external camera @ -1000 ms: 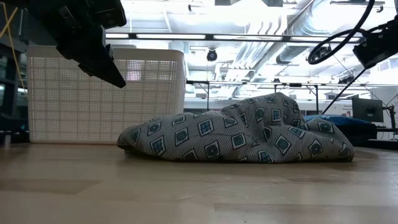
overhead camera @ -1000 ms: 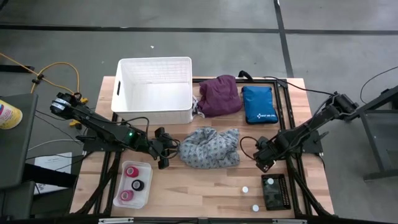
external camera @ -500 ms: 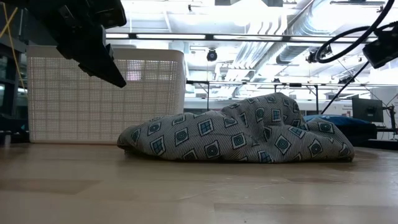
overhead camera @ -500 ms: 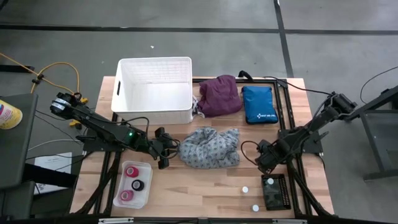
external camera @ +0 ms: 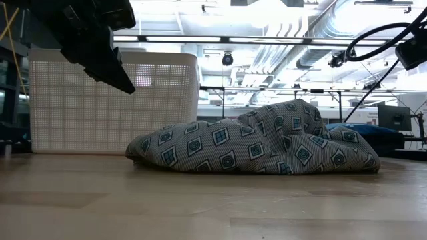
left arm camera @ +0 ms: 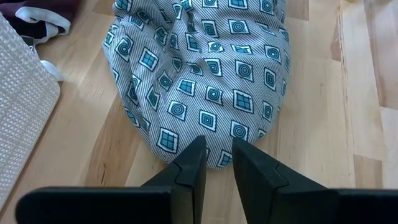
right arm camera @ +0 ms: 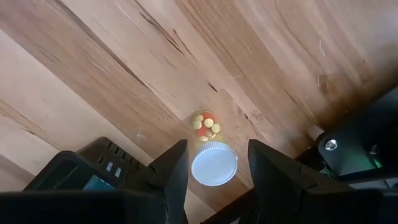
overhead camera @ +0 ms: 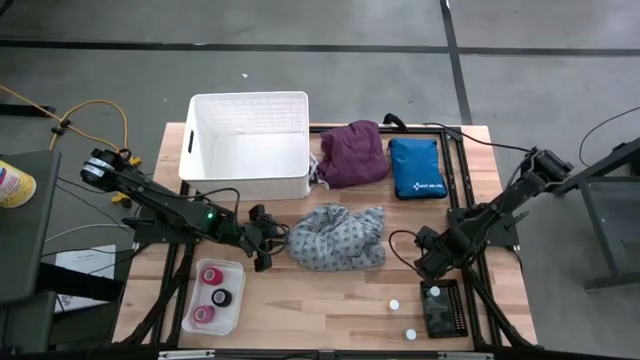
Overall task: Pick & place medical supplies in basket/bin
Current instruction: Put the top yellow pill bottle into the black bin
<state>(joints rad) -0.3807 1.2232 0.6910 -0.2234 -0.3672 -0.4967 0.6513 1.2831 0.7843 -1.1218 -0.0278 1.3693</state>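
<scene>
The grey dotted cloth garment (overhead camera: 338, 237) lies crumpled near the middle of the wooden table (overhead camera: 330, 310), just in front of the white basket (overhead camera: 248, 146), which stands at the back left and holds nothing that shows from above. The purple cloth garment (overhead camera: 353, 153) lies bunched just right of the basket, touching a blue zipped pouch (overhead camera: 417, 168) on its far side. Three tape rolls (overhead camera: 212, 295) sit in a small clear tray (overhead camera: 236, 270) at the front left. Two white-capped vials (overhead camera: 394, 304) stand apart on the bare wood at the front right, near a dark slotted rack (overhead camera: 442, 308).

The left gripper (left arm camera: 216, 163) hovers above the table at the grey garment's left edge, its fingers drawn narrow with a slim gap between them and nothing held; the fingertips point at the cloth's hem. The right gripper (right arm camera: 211, 163) hangs to the right of the grey garment, beside the rack, its fingers (right arm camera: 177, 165) part open above a white-capped vial (right arm camera: 212, 163) with small yellow and red pills showing inside
</scene>
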